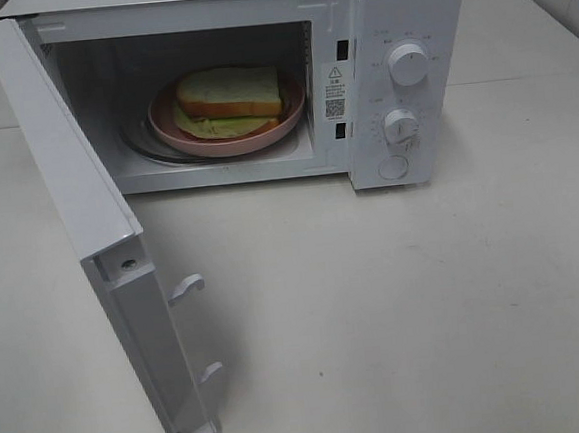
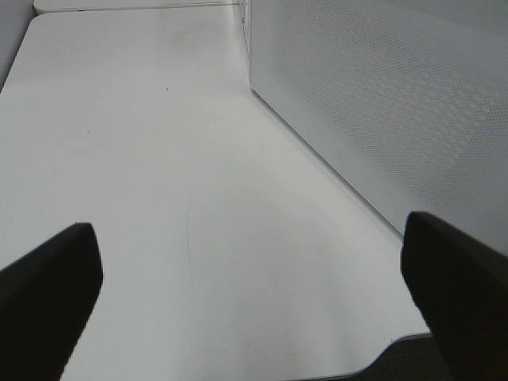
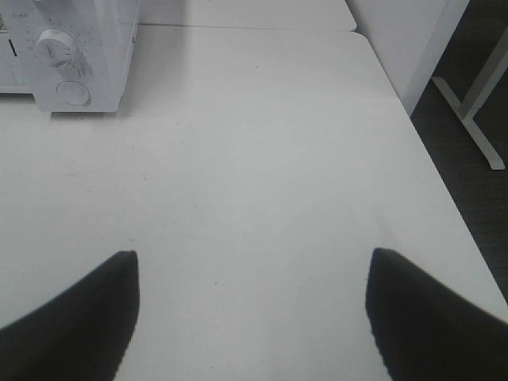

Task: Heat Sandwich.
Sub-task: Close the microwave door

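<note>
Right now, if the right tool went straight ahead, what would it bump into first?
Nothing close, I think. The right tool points out over the table, and the microwave sits off to one side of its line. Farther on, I can't tell.

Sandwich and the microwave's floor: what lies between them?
A round pink plate. The sandwich rests on it inside the open microwave. This shows only in the exterior high view.

Sandwich (image 1: 229,89) hides plate (image 1: 232,144) middle; microwave (image 1: 424,15) top cropped; label (image 1: 336,90) print too small.
</note>
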You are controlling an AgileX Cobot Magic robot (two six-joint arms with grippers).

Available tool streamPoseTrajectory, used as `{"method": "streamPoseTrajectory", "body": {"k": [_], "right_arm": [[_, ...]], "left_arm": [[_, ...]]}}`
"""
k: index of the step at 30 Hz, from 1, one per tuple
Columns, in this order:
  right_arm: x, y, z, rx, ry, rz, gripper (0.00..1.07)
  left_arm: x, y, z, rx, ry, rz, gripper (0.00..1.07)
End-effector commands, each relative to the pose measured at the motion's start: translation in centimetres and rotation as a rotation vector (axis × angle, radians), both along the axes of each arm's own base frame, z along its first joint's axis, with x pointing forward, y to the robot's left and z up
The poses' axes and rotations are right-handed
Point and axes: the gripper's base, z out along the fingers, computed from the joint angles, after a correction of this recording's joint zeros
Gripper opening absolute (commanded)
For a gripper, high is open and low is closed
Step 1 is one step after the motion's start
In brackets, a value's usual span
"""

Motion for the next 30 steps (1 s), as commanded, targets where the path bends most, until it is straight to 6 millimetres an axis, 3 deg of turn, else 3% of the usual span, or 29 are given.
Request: {"method": "streamPoseTrajectory", "body": {"k": [1, 30], "right_arm": [[-0.37, 0.01, -0.04, -0.015, -0.033, 0.004, 0.76], [-0.37, 0.01, -0.04, -0.015, -0.033, 0.004, 0.75]], "left_arm": [[-0.23, -0.01, 0.01, -0.001, -0.022, 0.002, 0.98], [-0.24, -0.11, 0.02, -0.014, -0.022, -0.005, 0.98]]}}
